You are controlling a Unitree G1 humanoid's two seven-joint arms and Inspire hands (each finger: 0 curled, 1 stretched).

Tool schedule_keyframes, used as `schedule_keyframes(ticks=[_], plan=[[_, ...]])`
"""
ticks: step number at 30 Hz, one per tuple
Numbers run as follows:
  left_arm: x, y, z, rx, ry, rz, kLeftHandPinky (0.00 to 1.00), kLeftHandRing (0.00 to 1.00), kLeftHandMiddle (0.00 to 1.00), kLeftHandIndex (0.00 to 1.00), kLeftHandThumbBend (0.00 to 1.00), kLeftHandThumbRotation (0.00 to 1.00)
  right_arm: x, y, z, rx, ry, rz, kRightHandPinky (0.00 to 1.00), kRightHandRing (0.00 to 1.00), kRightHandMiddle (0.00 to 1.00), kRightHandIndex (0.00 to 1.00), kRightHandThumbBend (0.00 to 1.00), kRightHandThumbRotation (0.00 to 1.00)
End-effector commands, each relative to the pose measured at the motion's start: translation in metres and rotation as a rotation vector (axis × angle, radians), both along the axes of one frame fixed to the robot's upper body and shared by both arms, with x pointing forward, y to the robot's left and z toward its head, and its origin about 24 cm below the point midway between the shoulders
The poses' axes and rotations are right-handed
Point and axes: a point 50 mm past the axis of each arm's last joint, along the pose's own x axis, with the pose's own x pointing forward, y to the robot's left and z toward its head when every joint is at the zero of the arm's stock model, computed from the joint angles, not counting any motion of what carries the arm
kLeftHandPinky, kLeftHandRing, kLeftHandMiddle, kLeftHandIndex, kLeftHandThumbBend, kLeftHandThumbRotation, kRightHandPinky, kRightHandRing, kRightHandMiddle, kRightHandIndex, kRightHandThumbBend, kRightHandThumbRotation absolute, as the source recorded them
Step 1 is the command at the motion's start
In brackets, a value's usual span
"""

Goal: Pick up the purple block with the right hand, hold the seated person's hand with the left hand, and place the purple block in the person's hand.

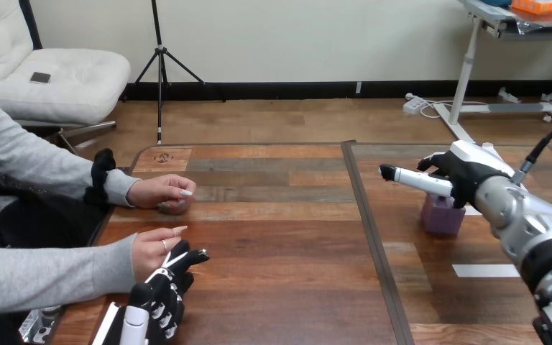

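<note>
R hand [468, 175] sits atop the 1 purple block [442, 215], right side of the table [280, 244]; we can't tell whether it grips. L hand [159, 298], fingers relaxed, touches the person's near hand [151, 251]; their far hand [159, 191], 2 total, rests apart.

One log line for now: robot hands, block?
right robot hand: over purple block on table | left robot hand: open, touching person's nearer hand | block: not yet handed over
</note>
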Motion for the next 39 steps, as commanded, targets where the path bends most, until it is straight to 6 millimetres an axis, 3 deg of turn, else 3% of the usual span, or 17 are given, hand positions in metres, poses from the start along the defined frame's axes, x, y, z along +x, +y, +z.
schedule_keyframes(ticks=[1, 13, 39], plan=[[0.0068, -0.0081, 0.0121, -0.012, -0.084, 0.005, 1.0, 1.0, 0.99, 0.75, 0.73, 1.0, -0.023, 0.0007, -0.0389, 0.04, 0.135, 0.003, 0.7, 0.8, 0.84, 0.88, 0.9, 1.0], [0.007, -0.0098, 0.0123, -0.031, -0.092, 0.019, 1.0, 1.0, 0.98, 0.73, 0.72, 1.0, -0.0272, -0.0056, -0.0394, 0.08, 0.095, 0.022, 0.72, 0.82, 0.87, 0.92, 0.95, 1.0], [0.008, -0.0091, 0.0123, -0.038, -0.09, 0.025, 1.0, 1.0, 0.98, 0.71, 0.73, 1.0, -0.0281, -0.0091, -0.0325, 0.123, 0.054, 0.078, 0.72, 0.83, 0.89, 0.93, 0.89, 1.0]])
